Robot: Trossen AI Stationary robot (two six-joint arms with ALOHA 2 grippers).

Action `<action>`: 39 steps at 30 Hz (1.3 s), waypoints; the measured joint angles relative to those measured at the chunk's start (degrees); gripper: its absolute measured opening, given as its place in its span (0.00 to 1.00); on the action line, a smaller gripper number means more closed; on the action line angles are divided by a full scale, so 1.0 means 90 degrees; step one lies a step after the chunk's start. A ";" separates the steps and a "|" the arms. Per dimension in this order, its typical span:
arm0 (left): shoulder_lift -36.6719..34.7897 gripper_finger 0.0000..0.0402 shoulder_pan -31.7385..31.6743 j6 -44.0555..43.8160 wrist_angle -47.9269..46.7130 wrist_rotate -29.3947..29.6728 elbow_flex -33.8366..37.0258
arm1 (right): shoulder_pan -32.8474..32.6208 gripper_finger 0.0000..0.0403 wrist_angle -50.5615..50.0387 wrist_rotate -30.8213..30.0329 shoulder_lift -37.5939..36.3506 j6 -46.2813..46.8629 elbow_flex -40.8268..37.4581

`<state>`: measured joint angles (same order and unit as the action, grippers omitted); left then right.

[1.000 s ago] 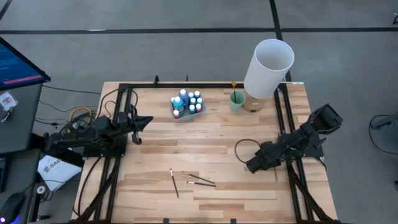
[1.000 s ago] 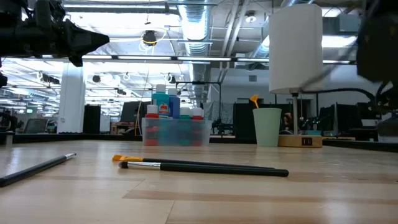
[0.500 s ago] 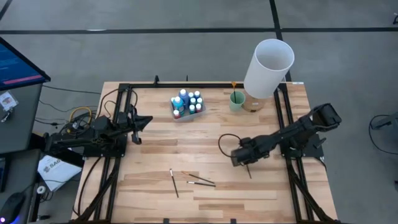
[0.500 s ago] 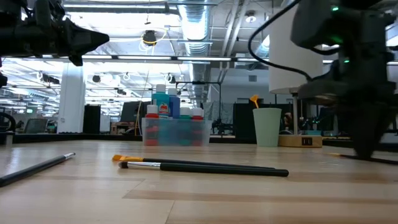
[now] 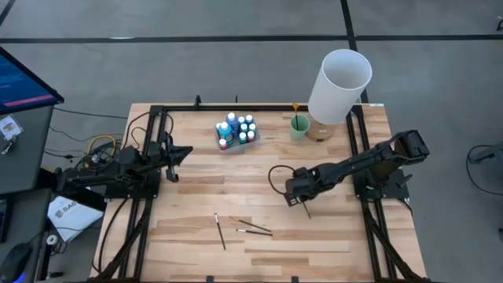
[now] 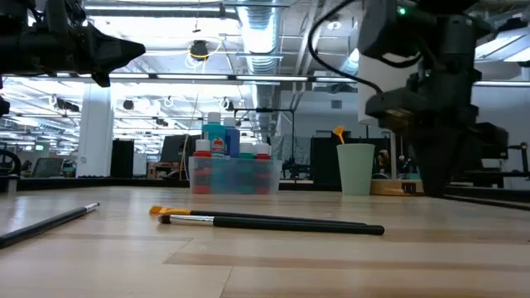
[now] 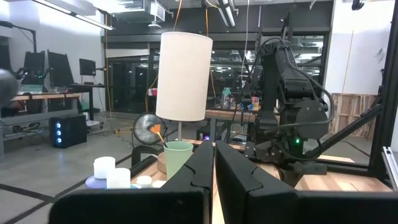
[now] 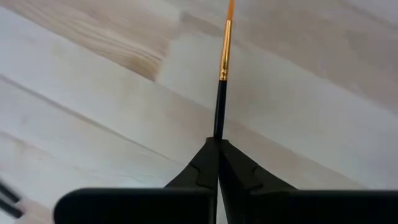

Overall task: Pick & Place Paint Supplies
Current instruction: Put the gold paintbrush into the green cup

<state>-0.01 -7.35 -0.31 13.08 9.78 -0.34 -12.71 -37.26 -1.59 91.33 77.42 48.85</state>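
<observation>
Several small paint bottles [image 5: 236, 131] with pale caps stand in a clear tray near the table's far edge, also in the low view [image 6: 233, 161]. Three thin brushes lie on the wood near the near edge: one alone [image 5: 220, 231], two close together [image 5: 251, 226]. In the low view a dark-handled brush [image 6: 273, 220] lies in front. My right gripper [image 5: 299, 198] is over the table's middle, right of those brushes, shut on a dark-handled brush [image 8: 219, 106] with a gold ferrule and orange bristles. My left gripper [image 5: 185, 152] waits shut at the table's left. My right gripper pinches the brush's dark handle [image 8: 217, 129] between its two fingertips, a short way behind the gold ferrule. The brush runs along the fingers, and its bristle end sticks out ahead of them above the wood. Whether the tip touches the table, I cannot tell.
A pale green cup [image 5: 299, 126] with an orange brush in it stands at the far right. Beside it a tall white cylinder [image 5: 339, 76] stands on a wooden base. Black frame rails run along the table's left, right and far edges. Bare wood lies between the tray and the loose brushes.
My right arm has reached from the table's right edge toward its middle, moving left and slightly toward the far edge, carrying the brush with it, shut the whole time. The loose brushes and the tray have stayed in place.
</observation>
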 joint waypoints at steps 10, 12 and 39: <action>0.0000 0.00 0.0002 0.0001 0.0040 0.0001 0.0000 | -0.0050 0.00 0.0003 -0.2063 -0.0012 -0.0325 0.0486; 0.0000 0.00 0.0000 -0.0001 0.0041 0.0000 0.0000 | -0.0123 0.00 0.0008 -0.2645 -0.0012 -0.0334 0.0570; 0.0000 0.00 0.0000 -0.0001 0.0138 0.0000 0.0000 | 0.1567 0.00 0.2420 -0.5714 -0.0234 -0.5510 0.0895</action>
<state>-0.01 -7.35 -0.32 14.33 9.78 -0.34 1.40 -15.48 -53.02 89.22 27.83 56.90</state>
